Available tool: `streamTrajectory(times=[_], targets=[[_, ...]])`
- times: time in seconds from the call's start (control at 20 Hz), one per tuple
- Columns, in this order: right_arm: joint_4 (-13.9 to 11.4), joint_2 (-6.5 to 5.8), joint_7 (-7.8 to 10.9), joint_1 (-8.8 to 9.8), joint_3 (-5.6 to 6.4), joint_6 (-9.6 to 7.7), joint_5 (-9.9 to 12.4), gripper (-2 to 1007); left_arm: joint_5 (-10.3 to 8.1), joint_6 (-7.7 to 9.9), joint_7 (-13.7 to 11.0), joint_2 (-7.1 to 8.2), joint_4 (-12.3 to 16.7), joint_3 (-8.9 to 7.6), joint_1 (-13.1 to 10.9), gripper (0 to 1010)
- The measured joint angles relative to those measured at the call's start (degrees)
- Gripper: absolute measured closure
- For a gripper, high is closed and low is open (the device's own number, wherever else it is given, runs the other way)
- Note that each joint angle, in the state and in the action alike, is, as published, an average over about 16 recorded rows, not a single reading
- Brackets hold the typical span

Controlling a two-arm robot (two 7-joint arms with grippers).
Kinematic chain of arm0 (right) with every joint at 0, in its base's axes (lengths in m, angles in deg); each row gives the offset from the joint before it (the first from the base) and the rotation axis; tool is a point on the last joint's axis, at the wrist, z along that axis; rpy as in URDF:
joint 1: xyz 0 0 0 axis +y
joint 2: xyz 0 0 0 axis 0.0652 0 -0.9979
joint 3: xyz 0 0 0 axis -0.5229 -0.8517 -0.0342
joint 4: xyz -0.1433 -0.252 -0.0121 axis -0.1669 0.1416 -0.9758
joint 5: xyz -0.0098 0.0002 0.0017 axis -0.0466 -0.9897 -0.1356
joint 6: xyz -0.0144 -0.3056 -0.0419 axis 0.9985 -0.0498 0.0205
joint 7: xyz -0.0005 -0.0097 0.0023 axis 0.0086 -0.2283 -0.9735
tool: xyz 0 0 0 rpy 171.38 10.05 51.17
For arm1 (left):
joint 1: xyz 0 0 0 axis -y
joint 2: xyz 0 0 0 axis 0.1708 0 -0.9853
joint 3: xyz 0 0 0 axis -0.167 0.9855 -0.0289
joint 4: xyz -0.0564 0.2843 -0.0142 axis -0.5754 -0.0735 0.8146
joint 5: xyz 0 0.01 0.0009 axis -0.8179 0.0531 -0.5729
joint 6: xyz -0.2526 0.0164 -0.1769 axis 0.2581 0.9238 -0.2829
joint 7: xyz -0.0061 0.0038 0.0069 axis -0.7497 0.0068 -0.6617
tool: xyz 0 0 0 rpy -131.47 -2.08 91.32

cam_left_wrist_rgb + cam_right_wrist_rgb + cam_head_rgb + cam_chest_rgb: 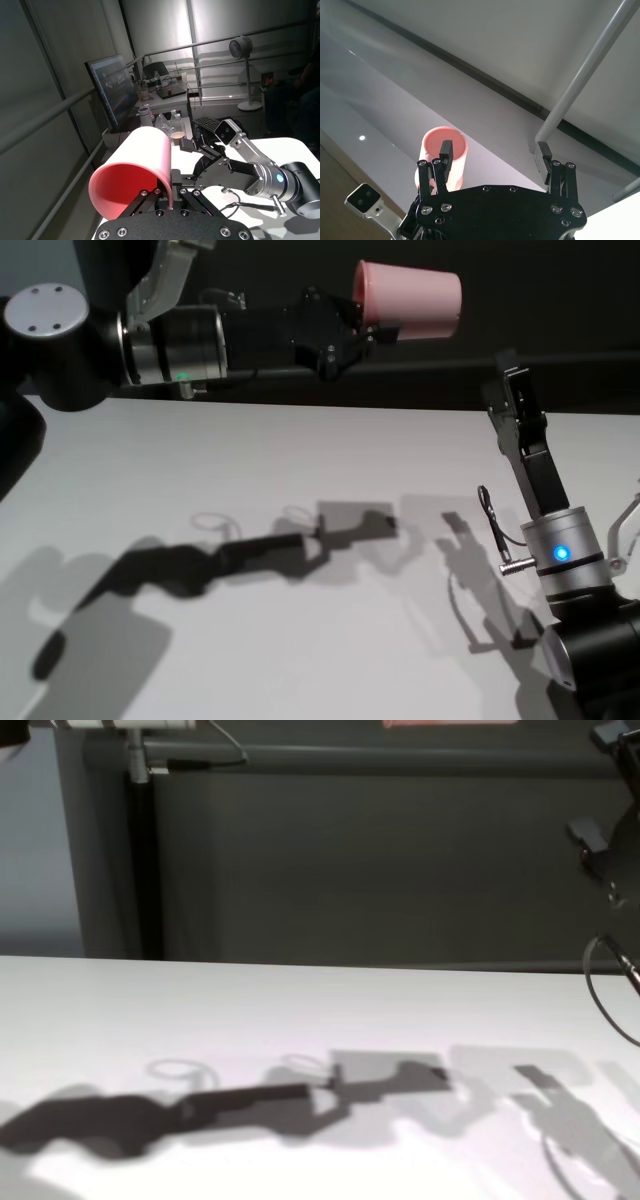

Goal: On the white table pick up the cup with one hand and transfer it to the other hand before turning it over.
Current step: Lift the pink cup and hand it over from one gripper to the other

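Small pink plastic tumbler, smooth and tapered, no handle (the cup (410, 300)): held high above the broad matte white desk (300, 470), toward the far side and right of centre; lies on its side, closed base pointing right in the head view, open mouth toward the left arm; not touching the desk.

Left gripper (352, 328), black and skeletal on a silver-grey arm: reaches in from the left, well above the desk; jaws clenched on the cup at its rim, one finger (167, 192) inside the mouth and pink wall between the fingers in the left wrist view.

Right gripper (512, 380), black on a silver cylindrical arm with a blue light and a black cable loop (490, 515): on the right side, pointing upward, below and to the right of the cup and apart from it; jaws released, wide gap between the two fingers (542, 150) in the right wrist view, nothing between them.

Arm shadows fall across the middle of the desk; chest view shows those shadows and the cable loop at the right edge.
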Motion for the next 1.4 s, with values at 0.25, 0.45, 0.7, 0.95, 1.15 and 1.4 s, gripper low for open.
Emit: streamTrajectory(times=[0.25,0.45,0.7,0.95,1.15,1.4], targets=[[1.78,0.33,1.18,-1.51,-1.01,-0.89,1.70,5,0.00,0.00,0.00,0.00,0.00,0.00,0.00,961],[2.76,0.51,1.77,-2.71,-1.94,-1.24,2.50,5,0.00,0.00,0.00,0.00,0.00,0.00,0.00,961],[3.45,0.52,2.62,-4.01,-3.06,-1.39,3.11,4,0.00,0.00,0.00,0.00,0.00,0.00,0.00,961],[3.86,0.45,3.64,-4.98,-3.96,-1.49,3.84,5,0.00,0.00,0.00,0.00,0.00,0.00,0.00,961],[4.07,0.28,4.58,-5.45,-4.57,-1.54,4.42,5,0.00,0.00,0.00,0.00,0.00,0.00,0.00,961],[4.30,0.00,5.88,-5.81,-5.24,-1.56,5.19,5,0.00,0.00,0.00,0.00,0.00,0.00,0.00,961]])
